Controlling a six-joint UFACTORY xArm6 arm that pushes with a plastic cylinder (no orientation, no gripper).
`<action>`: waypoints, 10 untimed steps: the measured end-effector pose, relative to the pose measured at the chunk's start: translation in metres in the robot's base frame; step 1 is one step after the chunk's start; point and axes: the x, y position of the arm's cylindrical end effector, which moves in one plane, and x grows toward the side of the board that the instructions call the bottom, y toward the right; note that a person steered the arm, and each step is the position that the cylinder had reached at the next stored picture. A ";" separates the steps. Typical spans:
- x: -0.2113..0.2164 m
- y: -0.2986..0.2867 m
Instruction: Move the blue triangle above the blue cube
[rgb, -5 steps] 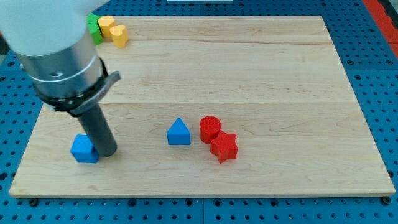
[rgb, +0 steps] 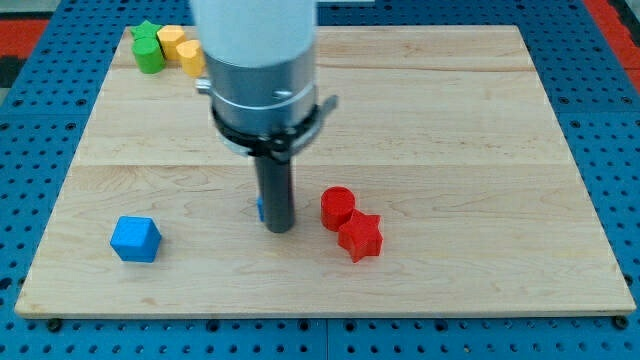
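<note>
The blue cube (rgb: 136, 239) sits near the board's bottom left corner. The blue triangle (rgb: 259, 209) is almost wholly hidden behind my rod; only a sliver of blue shows at the rod's left edge. My tip (rgb: 279, 228) stands at the middle of the board's lower part, right on or in front of the triangle, far to the right of the cube.
A red cylinder (rgb: 338, 207) and a red star (rgb: 361, 237) lie just right of my tip. Two green blocks (rgb: 149, 47) and two yellow blocks (rgb: 172, 42) (rgb: 190, 58) sit at the board's top left corner. The wooden board (rgb: 450, 150) lies on a blue pegboard.
My rod has moved right from beside the blue cube to the blue triangle, now covering it. The cube stands uncovered. The other blocks have not moved.
</note>
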 end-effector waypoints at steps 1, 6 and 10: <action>-0.005 -0.019; -0.043 -0.078; -0.029 -0.071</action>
